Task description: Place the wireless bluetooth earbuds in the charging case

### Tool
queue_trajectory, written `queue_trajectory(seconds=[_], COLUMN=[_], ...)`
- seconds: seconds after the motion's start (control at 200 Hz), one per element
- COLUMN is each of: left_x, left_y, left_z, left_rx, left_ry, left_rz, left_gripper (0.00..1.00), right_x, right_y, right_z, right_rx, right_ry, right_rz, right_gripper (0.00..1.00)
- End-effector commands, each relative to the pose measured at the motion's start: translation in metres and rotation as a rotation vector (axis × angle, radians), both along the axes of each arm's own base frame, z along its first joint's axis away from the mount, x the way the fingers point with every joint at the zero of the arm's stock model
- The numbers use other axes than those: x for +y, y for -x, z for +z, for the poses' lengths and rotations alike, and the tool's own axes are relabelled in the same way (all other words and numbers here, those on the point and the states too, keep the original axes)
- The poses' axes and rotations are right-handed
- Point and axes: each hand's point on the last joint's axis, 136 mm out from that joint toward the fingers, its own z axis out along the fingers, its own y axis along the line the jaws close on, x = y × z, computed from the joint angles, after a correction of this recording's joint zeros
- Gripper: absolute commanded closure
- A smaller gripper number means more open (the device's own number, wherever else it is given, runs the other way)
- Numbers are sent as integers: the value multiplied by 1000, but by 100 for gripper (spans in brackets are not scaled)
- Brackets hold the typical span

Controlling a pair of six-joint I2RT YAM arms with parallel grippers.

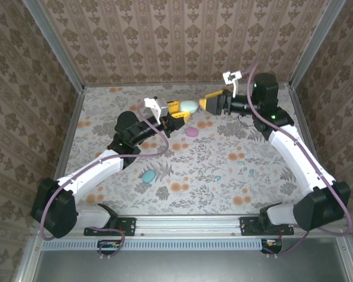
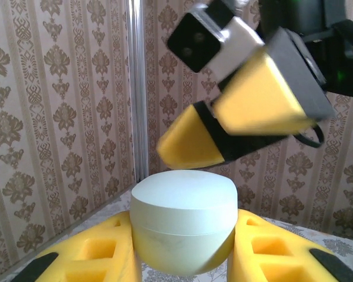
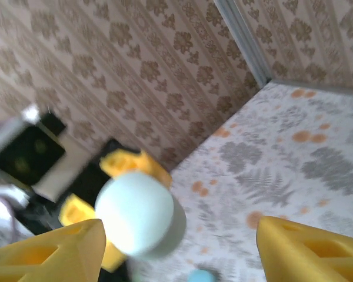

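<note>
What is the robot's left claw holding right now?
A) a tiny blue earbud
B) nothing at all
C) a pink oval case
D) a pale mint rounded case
D: in the left wrist view the pale mint case sits clamped in the left gripper, while the pink case lies on the table.

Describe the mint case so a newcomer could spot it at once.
Look at the far middle of the floral table, where both arms meet. There the left gripper clamps a pale mint, egg-shaped case in its yellow jaws. The pink case and teal case lie on the table; this one is held.
</note>
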Motion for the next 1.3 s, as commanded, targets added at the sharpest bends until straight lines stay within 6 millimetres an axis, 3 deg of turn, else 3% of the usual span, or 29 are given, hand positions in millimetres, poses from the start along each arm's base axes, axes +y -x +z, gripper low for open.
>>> queue_trajectory(seconds=[0.0, 0.115, 0.33, 0.655, 1.055, 1.295], left_x=[4, 3, 4, 5, 4, 1], left_y=[15, 13, 10, 9, 8, 6], left_z=[23, 24, 28, 26, 24, 20], left_rx=[-79, -98, -121, -121, -107, -84], left_ry=[50, 48, 46, 29, 23, 6], left_rz=[-22, -4, 18, 32, 30, 20], left_gripper=[68, 68, 68, 68, 65, 55], right_x=[15, 28, 48, 46, 37, 36], right_y=[-3, -1, 15, 21, 17, 18], right_z=[3, -3, -3, -4, -4, 4], right_rx=[374, 523, 582, 587, 575, 561], right_ry=[-167, -212, -201, -202, -224, -255], right_rz=[79, 118, 228, 249, 213, 216], right_gripper=[32, 35, 41, 45, 76, 81])
